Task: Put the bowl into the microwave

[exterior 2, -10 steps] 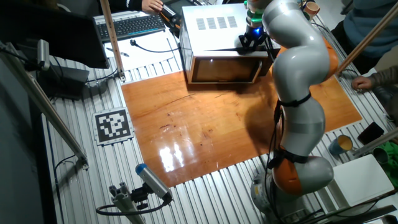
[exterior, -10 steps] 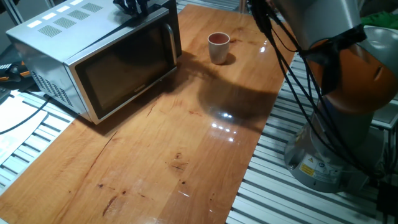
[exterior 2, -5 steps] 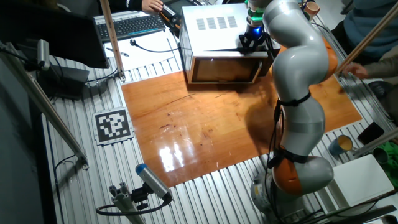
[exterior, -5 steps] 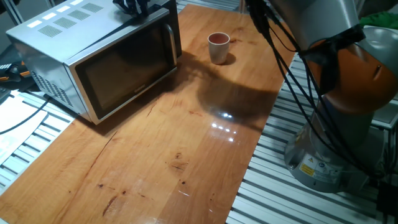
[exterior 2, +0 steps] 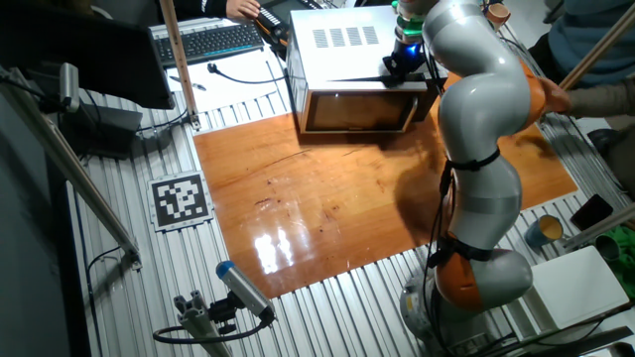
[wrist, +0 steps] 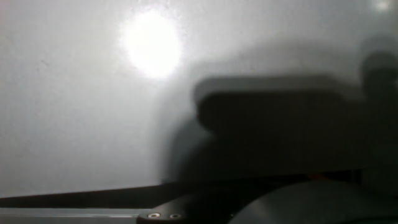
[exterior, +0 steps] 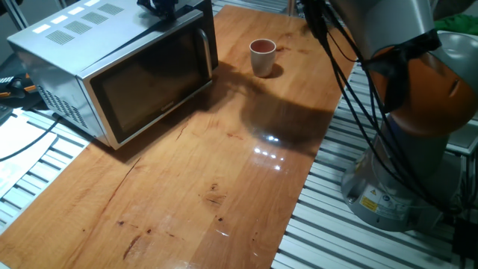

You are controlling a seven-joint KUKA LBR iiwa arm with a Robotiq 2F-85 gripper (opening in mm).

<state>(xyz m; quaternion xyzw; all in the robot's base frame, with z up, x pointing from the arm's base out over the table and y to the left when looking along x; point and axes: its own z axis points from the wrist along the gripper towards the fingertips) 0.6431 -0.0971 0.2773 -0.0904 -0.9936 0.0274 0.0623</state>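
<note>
1. The table point(exterior: 224, 172), a glossy wooden board, carries everything; beside it on the slatted metal bench lies a black-and-white square marker tag point(exterior 2: 181, 199), the only printed pattern I can make out, and it has no readable words.
2. The arm point(exterior 2: 476, 129), grey with orange joints, rises from its base off the table's edge, bends over the board and reaches down to the microwave's top.
3. The microwave point(exterior: 112, 71) sits at one end of the table, its dark glass door slightly ajar and vent slots showing on top. Any lettering on its front is too small to read.
4. The gripper point(exterior: 163, 7) sits right at the microwave's top front edge, by the handle side. The jaws are nearly closed and still closing; the hand view gives only a blurred grey surface with a dark shadow.
5. The bowl point(exterior: 262, 57) stands upright on the table beside the microwave, apart from it and from the gripper.
</note>
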